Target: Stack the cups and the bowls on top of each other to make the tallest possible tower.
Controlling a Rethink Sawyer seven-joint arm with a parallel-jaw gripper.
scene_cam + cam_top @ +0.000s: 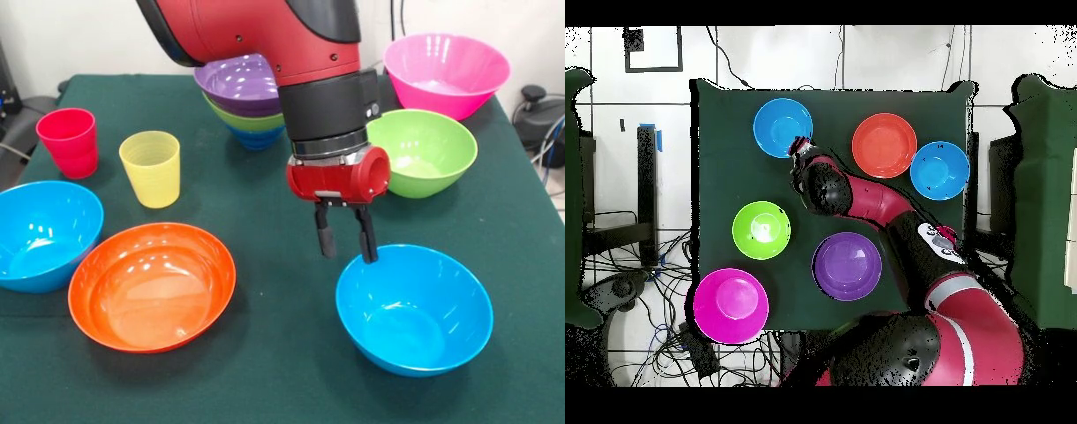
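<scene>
While hovering just beside far rim of light blue bowl [413, 309], gripper [346, 246] is holding jaws fully open, gripping nothing; bowl is sitting upright near orange bowl [152, 284], looking light, stiff, slippery, so thin rim is seeming best hold

You see a matt, dark green cloth covering the table [265, 353], with a soft, slightly fuzzy look. On it, the orange bowl [152, 284] is glossy plastic with bright highlights inside; just left of it, a light blue bowl [40, 231] shines the same way. Behind the orange bowl, the yellow cup [151, 168] looks translucent with faint ridges, and the red cup [69, 141] ridged, opaque plastic. The gripper [345, 240] has a glossy red shell and matt black fingers [365, 237].
</scene>
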